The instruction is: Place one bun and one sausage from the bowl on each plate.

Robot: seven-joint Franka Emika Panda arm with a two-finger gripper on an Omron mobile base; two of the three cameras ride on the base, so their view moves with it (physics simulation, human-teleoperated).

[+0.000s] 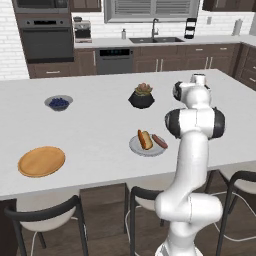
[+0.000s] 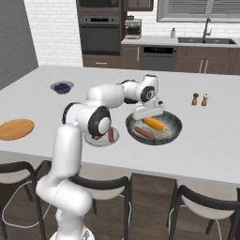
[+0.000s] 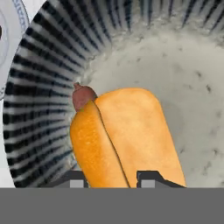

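Observation:
The dark grey bowl [image 2: 174, 133] sits on the island and holds a bun [image 2: 154, 123] and a sausage [image 2: 144, 132]. My gripper [image 2: 149, 115] reaches down into the bowl over the bun. In the hand view the bun [image 3: 131, 135] lies below my two fingertips, which hang open above it, the right one over its middle. A sausage [image 3: 82, 95] end peeks out behind the bun on the bowl's [image 3: 43, 87] floor. The light grey plate [image 1: 135, 146] carries a bun [image 1: 145, 139] and a sausage [image 1: 160, 141]. The orange plate [image 1: 41, 161] stands bare at the left.
A small bowl of blue berries [image 1: 58, 103] and a black plant pot [image 1: 141, 96] stand farther back on the island. Salt and pepper shakers [image 2: 200, 99] are right of the bowl. Stools [image 1: 45, 215] line the near edge.

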